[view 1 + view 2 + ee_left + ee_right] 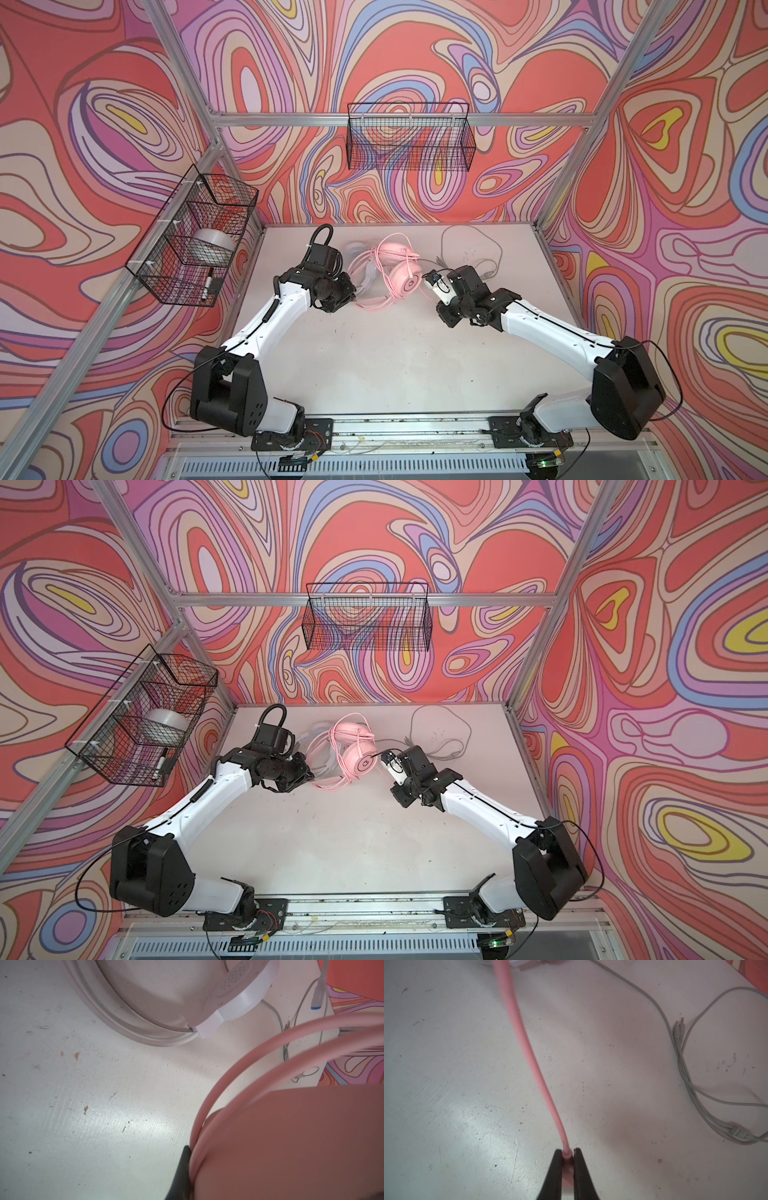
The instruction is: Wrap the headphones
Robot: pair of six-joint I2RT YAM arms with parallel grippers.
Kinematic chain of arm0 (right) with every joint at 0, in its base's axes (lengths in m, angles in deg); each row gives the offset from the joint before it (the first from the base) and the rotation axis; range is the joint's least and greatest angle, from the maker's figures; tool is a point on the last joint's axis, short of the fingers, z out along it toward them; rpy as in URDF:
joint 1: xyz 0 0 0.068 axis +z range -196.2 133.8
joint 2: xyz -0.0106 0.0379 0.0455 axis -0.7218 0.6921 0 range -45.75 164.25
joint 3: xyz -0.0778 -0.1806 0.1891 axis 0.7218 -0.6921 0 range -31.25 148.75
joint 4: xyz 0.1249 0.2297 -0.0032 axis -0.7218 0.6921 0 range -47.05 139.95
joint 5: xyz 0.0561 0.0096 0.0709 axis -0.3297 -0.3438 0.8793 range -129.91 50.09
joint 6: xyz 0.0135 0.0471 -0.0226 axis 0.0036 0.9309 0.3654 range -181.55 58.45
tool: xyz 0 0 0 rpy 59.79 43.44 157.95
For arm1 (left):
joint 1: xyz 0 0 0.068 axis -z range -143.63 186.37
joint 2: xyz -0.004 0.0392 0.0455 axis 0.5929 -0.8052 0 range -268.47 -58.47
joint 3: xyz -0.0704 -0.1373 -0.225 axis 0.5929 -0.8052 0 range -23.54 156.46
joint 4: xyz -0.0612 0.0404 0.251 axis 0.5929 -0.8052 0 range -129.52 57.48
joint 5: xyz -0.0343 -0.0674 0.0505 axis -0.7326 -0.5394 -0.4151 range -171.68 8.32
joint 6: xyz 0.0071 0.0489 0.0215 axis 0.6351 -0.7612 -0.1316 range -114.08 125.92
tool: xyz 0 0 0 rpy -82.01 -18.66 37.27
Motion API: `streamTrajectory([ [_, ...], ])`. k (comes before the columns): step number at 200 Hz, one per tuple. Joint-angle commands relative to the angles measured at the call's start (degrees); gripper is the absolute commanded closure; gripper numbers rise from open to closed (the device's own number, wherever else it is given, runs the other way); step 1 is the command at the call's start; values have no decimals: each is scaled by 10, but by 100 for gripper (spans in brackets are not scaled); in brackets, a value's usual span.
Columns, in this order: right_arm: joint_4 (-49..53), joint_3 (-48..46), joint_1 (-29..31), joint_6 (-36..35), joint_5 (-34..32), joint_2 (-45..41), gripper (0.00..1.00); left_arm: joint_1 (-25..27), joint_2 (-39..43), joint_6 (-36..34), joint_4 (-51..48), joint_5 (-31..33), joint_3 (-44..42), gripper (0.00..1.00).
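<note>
The pink headphones (401, 270) (360, 754) are held up above the back middle of the table, with pink cord looped around them. My left gripper (353, 293) (309, 774) is shut on their left side. In the left wrist view one black finger (182, 1169) presses against the pink band wires (228, 1076); the other finger is hidden by pink padding. My right gripper (429, 277) (386, 756) (568, 1152) is shut on the end of the pink cord (527, 1047). The white headphones (358, 252) (239, 1001) lie behind the pink ones, and their grey cord (461, 245) (685, 1076) trails to the right.
The grey cord's jack plugs (679, 1028) and a USB plug (318, 999) rest on the white table (395, 353). A wire basket (195, 237) on the left wall holds a white bowl (212, 245) and a marker (210, 282). Another wire basket (409, 137) hangs on the back wall.
</note>
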Motion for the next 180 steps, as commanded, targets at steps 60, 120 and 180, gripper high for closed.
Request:
streamTrajectory([
  [60, 13, 8, 21, 18, -15, 44, 100, -2, -11, 47, 81, -53, 11, 100],
  [120, 28, 43, 18, 75, -61, 111, 100, -4, -2, 23, 74, -74, 5, 100],
  [180, -27, 20, 18, 31, -104, 54, 100, -8, -14, -37, 35, -90, 5, 100],
])
